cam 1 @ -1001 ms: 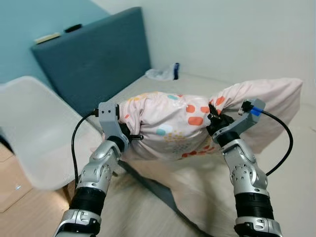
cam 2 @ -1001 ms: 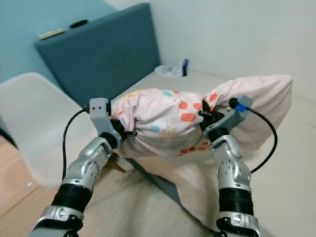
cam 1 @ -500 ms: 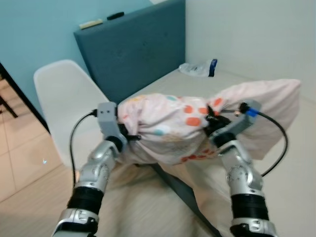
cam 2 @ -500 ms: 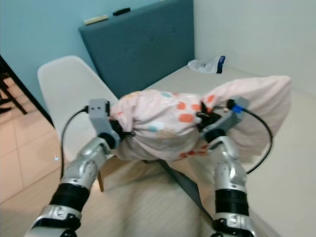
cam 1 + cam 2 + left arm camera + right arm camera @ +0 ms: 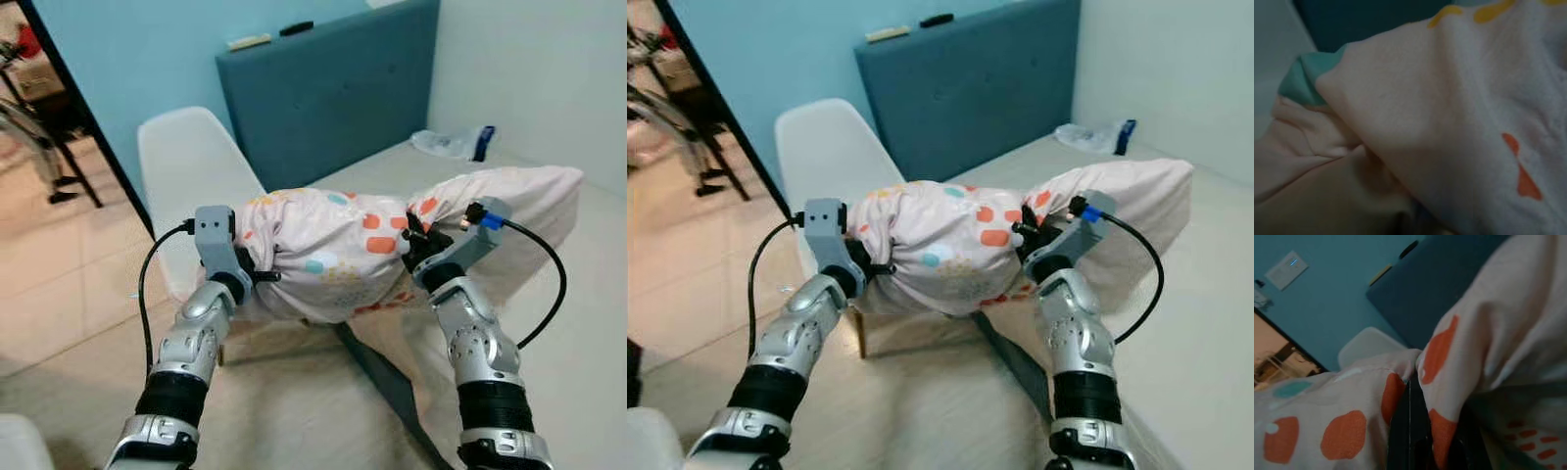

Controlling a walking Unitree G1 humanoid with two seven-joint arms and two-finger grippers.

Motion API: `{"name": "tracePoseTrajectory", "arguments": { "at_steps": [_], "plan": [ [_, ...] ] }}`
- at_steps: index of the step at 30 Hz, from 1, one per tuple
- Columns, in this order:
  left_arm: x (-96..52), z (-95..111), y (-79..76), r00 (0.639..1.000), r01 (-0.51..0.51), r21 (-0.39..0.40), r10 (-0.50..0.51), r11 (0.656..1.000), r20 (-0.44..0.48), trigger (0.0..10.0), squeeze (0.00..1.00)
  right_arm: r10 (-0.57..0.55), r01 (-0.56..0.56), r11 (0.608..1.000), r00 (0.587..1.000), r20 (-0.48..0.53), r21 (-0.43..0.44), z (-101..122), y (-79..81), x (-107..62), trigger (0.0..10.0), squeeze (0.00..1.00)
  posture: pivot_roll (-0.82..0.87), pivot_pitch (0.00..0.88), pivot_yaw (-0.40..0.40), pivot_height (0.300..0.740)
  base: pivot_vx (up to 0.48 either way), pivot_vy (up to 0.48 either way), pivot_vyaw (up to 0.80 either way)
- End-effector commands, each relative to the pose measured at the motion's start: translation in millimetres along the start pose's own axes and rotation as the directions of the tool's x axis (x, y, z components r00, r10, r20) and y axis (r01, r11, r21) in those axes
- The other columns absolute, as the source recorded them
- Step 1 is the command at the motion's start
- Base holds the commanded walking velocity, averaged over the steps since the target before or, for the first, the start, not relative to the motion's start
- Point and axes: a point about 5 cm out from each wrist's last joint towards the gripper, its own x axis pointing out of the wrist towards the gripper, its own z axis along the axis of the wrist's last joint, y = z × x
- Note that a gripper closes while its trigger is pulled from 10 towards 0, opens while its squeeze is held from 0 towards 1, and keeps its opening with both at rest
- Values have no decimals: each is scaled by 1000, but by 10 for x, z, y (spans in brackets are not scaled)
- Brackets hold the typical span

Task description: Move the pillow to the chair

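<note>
Eye views: pillow, pale pink w/ coloured spots, held up between both arms above bed edge, just right of white chair. Left gripper clenched on pillow's left end; right gripper clenched on fabric nr pillow's middle. Blue headboard far behind.

L wrist view: pillow fabric bunched close, dark.

R wrist view: black finger sunk in fold betw orange spots; chair beyond.

Before me the beige bed — a clear plastic bag lies at its far end (by the blue headboard).
</note>
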Motion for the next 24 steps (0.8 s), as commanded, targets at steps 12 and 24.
{"name": "tracePoseTrajectory", "arguments": {
  "at_steps": [12,24],
  "plan": [
    [19,-27,-62,999,26,1,-26,1000,-21,10000,0,117,-116,993,993,19,-31,37,250,58,10000,0,-109,50,101,728,0,0,794],
    [19,-61,-30,999,-7,3,7,1000,-35,10000,0,68,-72,995,996,-52,-70,-65,209,79,10000,0,-107,48,96,728,0,0,596]
  ]
}}
